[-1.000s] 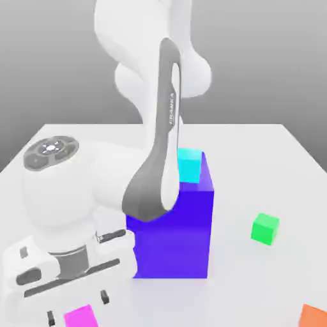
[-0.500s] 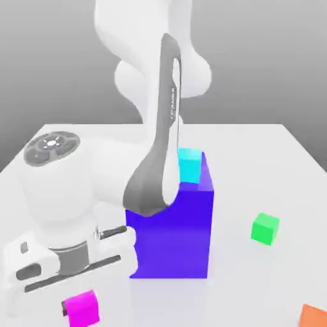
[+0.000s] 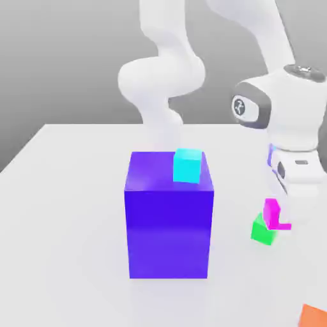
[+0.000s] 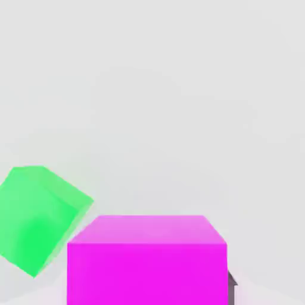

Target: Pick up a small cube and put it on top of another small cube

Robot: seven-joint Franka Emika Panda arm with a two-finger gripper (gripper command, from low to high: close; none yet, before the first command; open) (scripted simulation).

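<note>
My gripper [image 3: 277, 217] is shut on the small magenta cube [image 3: 273, 212] and holds it off the table at the exterior view's right. The bright green cube [image 3: 262, 232] rests on the white table [image 3: 64, 211] just below it, slightly toward the exterior view's left, and the two overlap there. In the hand view the magenta cube [image 4: 147, 260] sits close between my fingers, with the green cube [image 4: 37, 217] lower down and off to one side, turned at an angle. I cannot tell whether the two cubes touch.
A big blue-violet block [image 3: 169, 223] stands mid-table with a small cyan cube [image 3: 188, 165] on its top, toward the right. A small orange cube [image 3: 314, 316] lies at the front edge on the exterior view's right. The arm's white links rise behind the block.
The arm has swung from the front at the exterior view's left across to the right, carrying the magenta cube up off the table to just over the green cube.
</note>
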